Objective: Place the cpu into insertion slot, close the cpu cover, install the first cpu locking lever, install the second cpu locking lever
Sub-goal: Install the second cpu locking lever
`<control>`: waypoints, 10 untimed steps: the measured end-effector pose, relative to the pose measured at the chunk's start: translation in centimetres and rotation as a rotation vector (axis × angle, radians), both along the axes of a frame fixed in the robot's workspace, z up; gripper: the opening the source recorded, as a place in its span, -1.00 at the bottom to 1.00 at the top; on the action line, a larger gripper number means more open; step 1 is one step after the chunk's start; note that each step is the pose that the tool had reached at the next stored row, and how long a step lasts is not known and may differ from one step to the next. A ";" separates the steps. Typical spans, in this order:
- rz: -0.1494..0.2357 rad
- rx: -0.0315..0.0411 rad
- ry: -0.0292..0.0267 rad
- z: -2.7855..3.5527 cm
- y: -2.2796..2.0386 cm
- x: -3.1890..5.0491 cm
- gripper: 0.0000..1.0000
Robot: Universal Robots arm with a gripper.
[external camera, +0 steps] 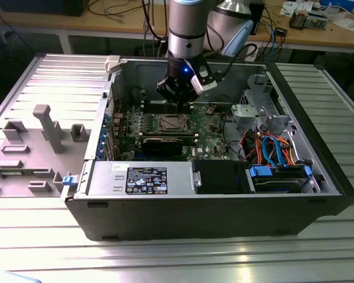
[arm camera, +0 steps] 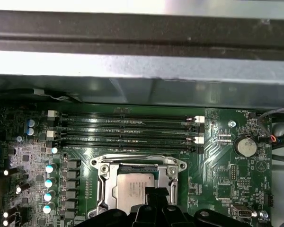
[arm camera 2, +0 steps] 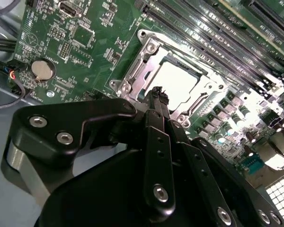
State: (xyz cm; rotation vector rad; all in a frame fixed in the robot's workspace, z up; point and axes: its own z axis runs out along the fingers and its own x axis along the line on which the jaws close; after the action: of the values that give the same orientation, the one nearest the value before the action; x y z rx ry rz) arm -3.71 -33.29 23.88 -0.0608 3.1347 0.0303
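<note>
The cpu (arm camera 2: 177,85) lay seated in the insertion slot (arm camera: 109,189) on the green motherboard (arm camera: 217,170), with the cpu cover (arm camera 2: 137,61) lying flat around it as a silvery frame. The hand (arm camera 2: 157,93) hovered just above the socket's edge, its black fingers (arm camera 2: 154,101) drawn together with nothing between them. In the exterior view, the arm (external camera: 186,35) reached down into the open computer case (external camera: 224,206).
</note>
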 end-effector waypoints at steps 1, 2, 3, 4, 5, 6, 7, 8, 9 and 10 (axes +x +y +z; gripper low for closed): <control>0.000 -0.0005 0.0001 -0.01 -0.21 0.00 -0.79; 0.000 -0.0009 0.0001 -0.02 -0.39 0.00 -0.79; 0.000 -0.0014 0.0002 -0.03 -0.54 0.00 -0.79; 0.000 -0.0030 0.0007 -0.05 -0.89 0.00 -0.79; 0.000 -0.0041 0.0010 -0.05 -1.11 0.00 -0.79; 0.000 -0.0049 0.0012 -0.06 -1.20 -0.01 -0.79; 0.000 -0.0047 0.0011 -0.07 -1.20 -0.01 -0.79; 0.000 -0.0049 0.0013 -0.06 -1.22 0.00 -0.79; 0.000 -0.0049 0.0012 -0.07 -1.22 0.00 -0.79; 0.000 -0.0049 0.0012 -0.06 -1.23 0.00 -0.79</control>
State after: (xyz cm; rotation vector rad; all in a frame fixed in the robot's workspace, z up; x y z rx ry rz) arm -3.72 -34.52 23.82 -0.0606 3.1360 0.0227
